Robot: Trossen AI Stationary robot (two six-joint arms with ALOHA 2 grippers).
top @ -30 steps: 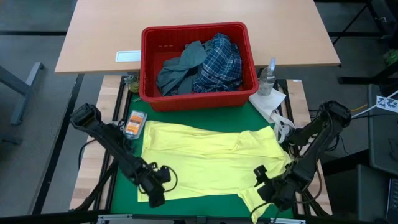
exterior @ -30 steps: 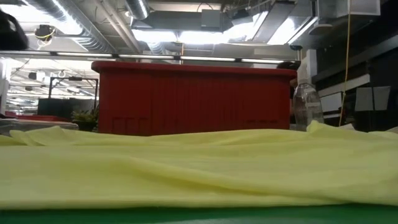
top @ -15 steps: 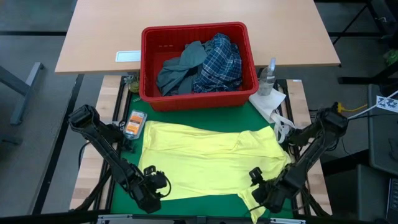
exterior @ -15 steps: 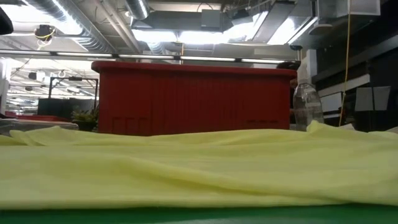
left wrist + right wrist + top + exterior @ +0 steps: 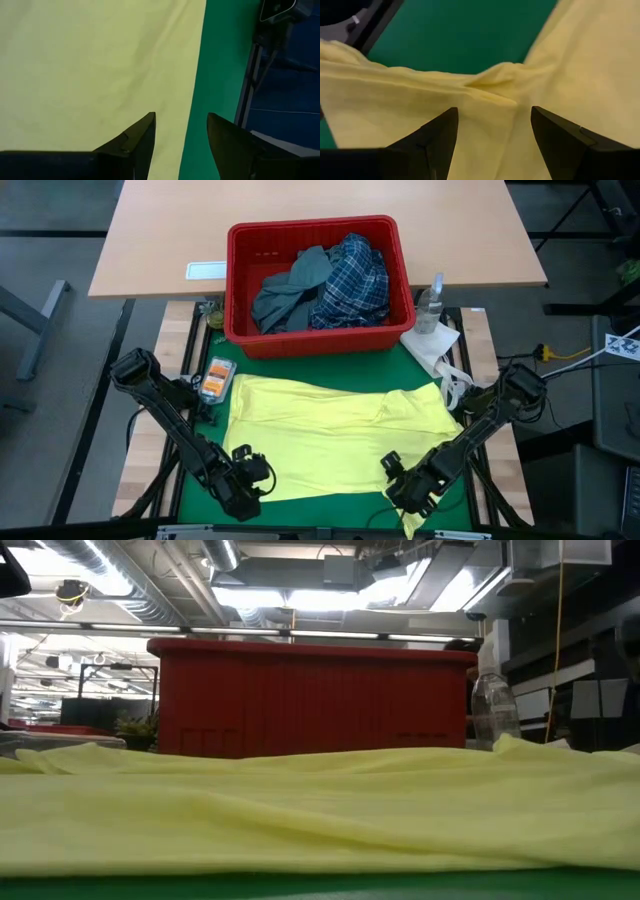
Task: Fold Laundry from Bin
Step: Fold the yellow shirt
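Two open grippers at the yellow garment's near edge

Both stand with fingers spread, holding nothing. The left gripper (image 5: 180, 137) straddles the near-left hem of the small yellow soft garment (image 5: 330, 435), spread on the green mat (image 5: 195, 480). The right gripper (image 5: 495, 132) hovers over bunched folds at its near-right corner. Farther off, the rectangular red plastic basket (image 5: 318, 338) holds a blue-white plaid shirt (image 5: 352, 280) and a grey-blue garment (image 5: 290, 290).
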